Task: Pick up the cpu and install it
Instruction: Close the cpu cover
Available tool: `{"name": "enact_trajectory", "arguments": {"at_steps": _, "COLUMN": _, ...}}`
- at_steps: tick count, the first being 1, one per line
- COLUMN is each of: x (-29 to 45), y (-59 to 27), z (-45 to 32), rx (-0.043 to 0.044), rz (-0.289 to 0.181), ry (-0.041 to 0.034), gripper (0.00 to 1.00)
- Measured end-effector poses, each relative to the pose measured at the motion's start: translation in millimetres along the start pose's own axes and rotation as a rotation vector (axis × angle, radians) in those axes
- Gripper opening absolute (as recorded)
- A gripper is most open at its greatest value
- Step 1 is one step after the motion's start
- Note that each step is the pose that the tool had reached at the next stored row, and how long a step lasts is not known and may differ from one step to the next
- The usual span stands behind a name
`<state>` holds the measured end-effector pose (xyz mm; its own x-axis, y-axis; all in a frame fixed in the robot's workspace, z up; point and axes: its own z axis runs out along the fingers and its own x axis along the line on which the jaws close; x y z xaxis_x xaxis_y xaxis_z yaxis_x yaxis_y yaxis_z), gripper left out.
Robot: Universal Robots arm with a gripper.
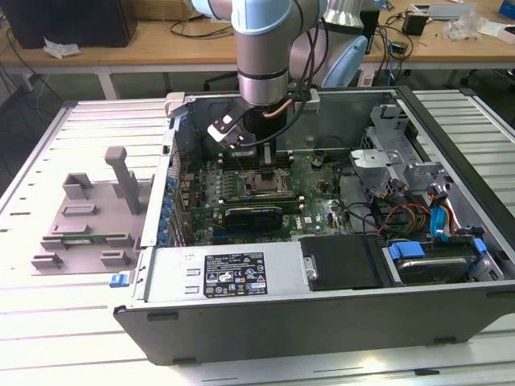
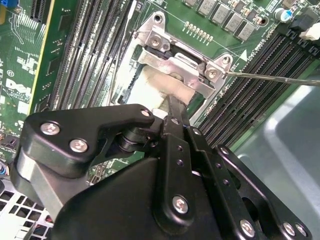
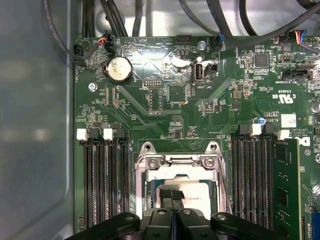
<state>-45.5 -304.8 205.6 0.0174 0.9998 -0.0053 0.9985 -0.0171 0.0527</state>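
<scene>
The cpu (image 3: 194,198), a flat chip with a silvery-white top, lies inside the motherboard socket under the raised metal socket frame (image 3: 175,160). In the second wrist view the cpu (image 2: 156,84) shows pale below that frame (image 2: 176,65). My gripper (image 3: 172,194) hangs straight over it, its two black fingertips pressed together with no gap and resting at the chip's top face. The second wrist view shows the gripper (image 2: 174,107) tip meeting the chip's edge. In the exterior view the gripper (image 1: 262,158) reaches down into the open computer case.
Black memory slots (image 3: 102,185) flank the socket, and a long green memory stick (image 3: 287,192) stands in one. A thin metal lever (image 2: 270,78) juts out beside the socket. The case walls (image 1: 173,153), power supply (image 1: 233,273), cables (image 1: 402,213) and a grey tray (image 1: 88,217) surround the work area.
</scene>
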Motion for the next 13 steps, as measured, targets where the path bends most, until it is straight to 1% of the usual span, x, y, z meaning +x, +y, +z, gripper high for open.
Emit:
{"name": "enact_trajectory", "arguments": {"at_steps": 3, "x": -2.6, "y": 0.6, "z": 0.2, "rx": -0.0001, "rz": 0.0, "ry": -0.0032, "gripper": 0.11}}
{"name": "enact_trajectory", "arguments": {"at_steps": 6, "x": -4.6, "y": 0.7, "z": 0.3, "rx": -0.0001, "rz": 0.0, "ry": -0.0042, "gripper": 0.11}}
{"name": "enact_trajectory", "arguments": {"at_steps": 8, "x": -4.9, "y": 0.6, "z": 0.3, "rx": -0.0001, "rz": 0.0, "ry": -0.0043, "gripper": 0.11}}
{"name": "enact_trajectory", "arguments": {"at_steps": 12, "x": -5.0, "y": 0.9, "z": -3.7, "rx": -0.0002, "rz": 0.0, "ry": -0.0043, "gripper": 0.11}}
{"name": "enact_trajectory", "arguments": {"at_steps": 13, "x": -4.3, "y": 0.9, "z": -3.7, "rx": -0.0002, "rz": 0.0, "ry": -0.0041, "gripper": 0.11}}
